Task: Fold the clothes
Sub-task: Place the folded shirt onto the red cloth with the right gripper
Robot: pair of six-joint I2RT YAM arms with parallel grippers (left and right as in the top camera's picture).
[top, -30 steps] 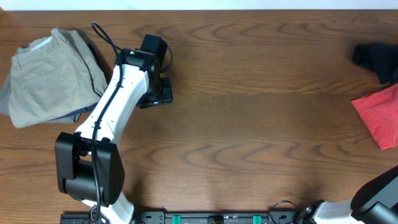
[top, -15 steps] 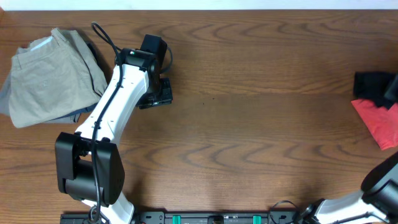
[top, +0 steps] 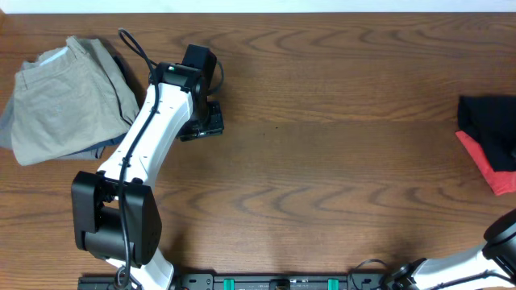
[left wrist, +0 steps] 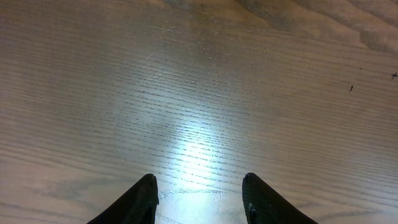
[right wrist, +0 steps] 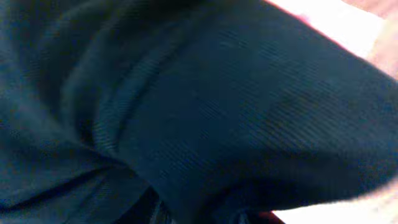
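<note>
**Black T-shirt shifts nearer, onto the red cloth**

Since a second ago the black T-shirt [top: 488,121] at the table's right edge has come down from the far side. It now lies partly over the far end of the red-pink cloth [top: 493,176], which showed almost whole before. The right arm [top: 504,242] has drawn back towards the near right corner.

The left fingers [left wrist: 140,202] stand spread with nothing between them. The left gripper [left wrist: 199,193] hangs over bare wooden table [left wrist: 199,93] (only a bright glare patch lies ahead of the tips). Its white left arm [top: 149,129] reaches from the near left base towards the far left, unchanged. The khaki-beige trousers [top: 64,97] lie bunched just to the left of it.

On the right, dark ribbed fabric fills the wrist view, and a sliver of pink shows at the top right corner. The right gripper's fingers cannot be made out there, so I cannot tell whether they are spread or pinching the shirt. Only the white upper part and the elbow of that arm show from overhead.
</note>
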